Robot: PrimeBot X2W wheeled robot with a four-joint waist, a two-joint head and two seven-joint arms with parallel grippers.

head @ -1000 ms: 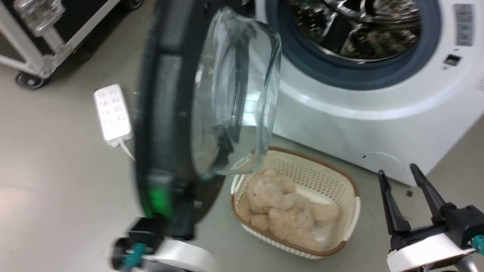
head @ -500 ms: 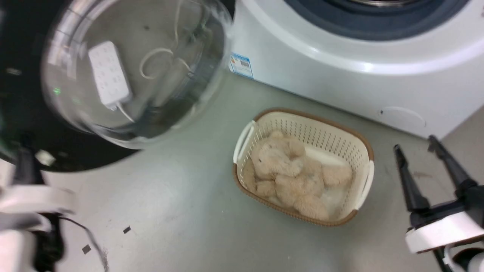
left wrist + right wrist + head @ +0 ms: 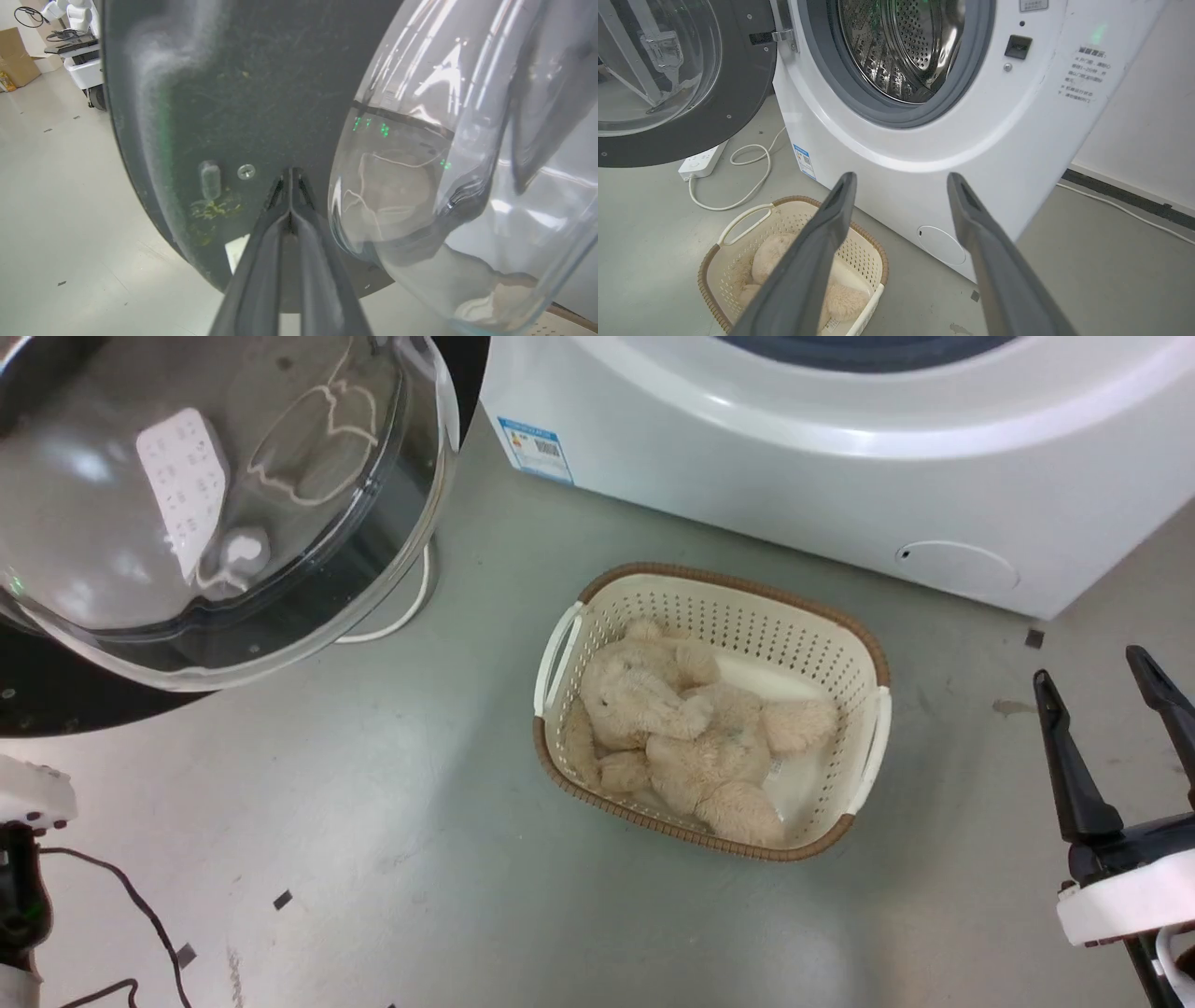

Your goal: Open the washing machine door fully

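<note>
Washing machine door (image 3: pixel 738 107) stands swung out to the machine's left on its hinge (image 3: pixel 784 35). Its inner face and glass bowl are turned to the room, and the drum (image 3: pixel 901 46) mouth is uncovered. Judged wide open or nearly so; whether any swing is left, cannot tell.

Left hand (image 3: pixel 289 177): fingers pressed together with nothing between them, tips set against the door's black inner face just beside the glass bulge. Probably closed to make a stiff point for pushing the door outward.

Right hand (image 3: pixel 1090 667): low at the robot's right, fingers spread, empty, well apart from the door. Likely parked out of the door's arc.

Basket (image 3: pixel 868 653) with a plush toy (image 3: pixel 681 728) sits on the floor (image 3: pixel 373 859) before the machine, apart from the door. Power strip (image 3: pixel 700 163) lies on the floor near the door's lower rim.
</note>
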